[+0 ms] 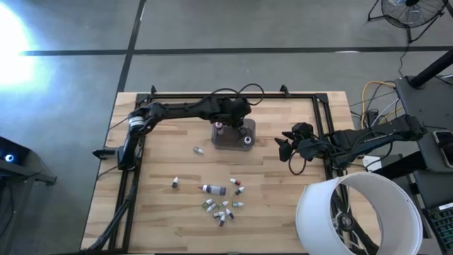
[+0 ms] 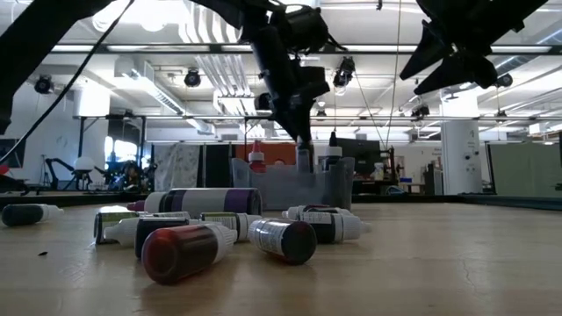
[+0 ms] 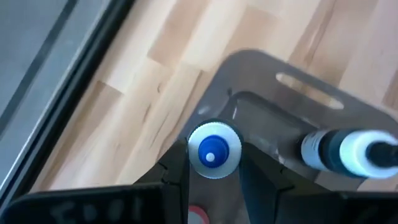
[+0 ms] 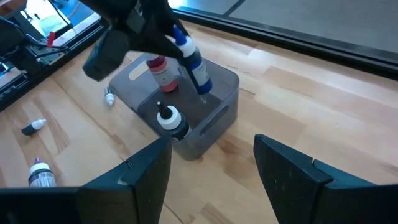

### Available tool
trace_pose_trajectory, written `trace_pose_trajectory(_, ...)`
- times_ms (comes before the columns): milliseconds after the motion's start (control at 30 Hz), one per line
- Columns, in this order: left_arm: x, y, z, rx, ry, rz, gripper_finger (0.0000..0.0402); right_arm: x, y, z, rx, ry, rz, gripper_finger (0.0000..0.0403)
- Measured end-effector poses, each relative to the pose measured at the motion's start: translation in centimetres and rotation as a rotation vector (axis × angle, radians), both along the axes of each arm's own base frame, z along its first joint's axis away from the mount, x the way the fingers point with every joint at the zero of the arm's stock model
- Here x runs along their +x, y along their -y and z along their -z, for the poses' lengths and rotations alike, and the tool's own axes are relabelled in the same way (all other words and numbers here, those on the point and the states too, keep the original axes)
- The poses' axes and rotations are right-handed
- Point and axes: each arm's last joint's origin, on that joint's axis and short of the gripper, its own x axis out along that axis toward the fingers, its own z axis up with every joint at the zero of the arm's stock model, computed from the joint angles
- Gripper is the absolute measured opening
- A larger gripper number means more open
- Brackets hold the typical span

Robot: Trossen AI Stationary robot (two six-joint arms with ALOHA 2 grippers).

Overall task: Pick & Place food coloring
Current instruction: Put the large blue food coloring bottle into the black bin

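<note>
The low view shows, nearest, a cluster of small plastic dropper bottles (image 2: 189, 250) lying on their sides on the light wooden table (image 2: 457, 263), their dark labels too blurred to read, with the grey translucent rectangular tub (image 2: 290, 184) behind them. Over that tub the left gripper (image 3: 214, 180) pinches a slim blue-capped dropper bottle (image 4: 193, 59) between its fingers, its lower end down inside the tub beside a red-capped bottle (image 4: 160, 73) and a white-capped dark bottle (image 4: 171, 121). The right gripper (image 4: 211, 168) hangs off to the tub's right with its fingers spread and nothing between them.
</note>
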Motion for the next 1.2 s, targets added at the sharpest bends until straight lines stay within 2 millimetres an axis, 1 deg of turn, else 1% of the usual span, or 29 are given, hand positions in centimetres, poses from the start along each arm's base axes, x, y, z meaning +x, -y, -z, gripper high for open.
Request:
trace_pose_trajectory(167, 0.0, 0.0, 0.2, -0.015, 0.012, -0.001, 0.0079, -0.1, 0.0, 0.1, -0.002, -0.009, 0.001, 0.0221)
trace_pose_trajectory(267, 0.1, 0.1, 1.0, -0.076, 0.043, 0.002, 0.008, -0.1, 0.1, 0.2, -0.003, -0.018, 0.004, 0.0221)
trace_pose_trajectory(333, 0.0, 0.3, 1.7, -0.088, 0.028, 0.0, 0.0081, -0.1, 0.1, 0.2, -0.005, -0.017, 0.009, 0.0221)
trace_pose_trajectory(400, 0.0, 0.4, 2.0, -0.091, 0.02, 0.0, 0.0081, -0.1, 0.1, 0.2, -0.005, -0.017, 0.012, 0.0221)
trace_pose_trajectory(500, 0.2, 0.3, 1.7, -0.082, 0.047, 0.001, 0.0082, -0.1, 0.2, 0.1, -0.013, -0.016, 0.02, 0.0221)
trace_pose_trajectory(700, 0.7, 0.4, -0.3, -0.057, 0.106, 0.022, 0.0082, -0.1, 0.2, 0.1, -0.003, -0.003, 0.038, 0.0221)
trace_pose_trajectory(767, 0.8, 0.5, -0.6, -0.05, 0.109, 0.038, 0.0082, -0.2, 0.2, 0.1, -0.003, -0.004, 0.038, 0.0221)
trace_pose_trajectory(933, 0.8, 0.5, -0.7, -0.047, 0.106, 0.042, 0.0083, -0.1, 0.2, 0.1, -0.001, -0.002, 0.039, 0.0221)
trace_pose_trajectory(1100, 1.2, 0.5, 0.0, -0.051, 0.092, 0.043, 0.0083, -0.1, 0.2, 0.1, -0.001, -0.001, 0.039, 0.0221)
trace_pose_trajectory(1200, 1.0, 0.5, 0.4, -0.064, 0.054, 0.033, 0.0083, -0.1, 0.2, 0.1, -0.001, -0.001, 0.039, 0.0221)
